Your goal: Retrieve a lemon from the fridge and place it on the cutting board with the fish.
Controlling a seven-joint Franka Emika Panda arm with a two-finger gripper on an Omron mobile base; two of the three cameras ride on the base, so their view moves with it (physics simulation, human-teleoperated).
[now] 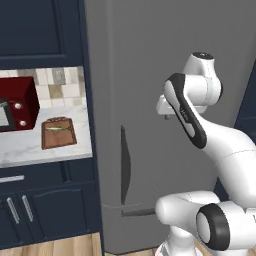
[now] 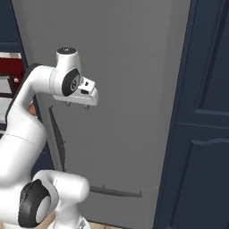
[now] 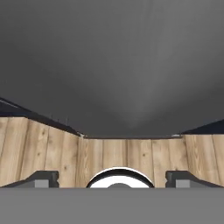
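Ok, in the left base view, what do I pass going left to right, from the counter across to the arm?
Dark red microwave → cutting board with the fish on it → the fridge's dark door handle → the robot arm.

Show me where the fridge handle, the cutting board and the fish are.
fridge handle (image 1: 125, 165), left base view, middle of the dark curved bar.
cutting board (image 1: 59, 137), left base view, bare wood below the fish.
fish (image 1: 58, 128), left base view, its body.

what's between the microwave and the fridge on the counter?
The cutting board with the fish on it, on the counter between the dark red microwave and the fridge, in the left base view.
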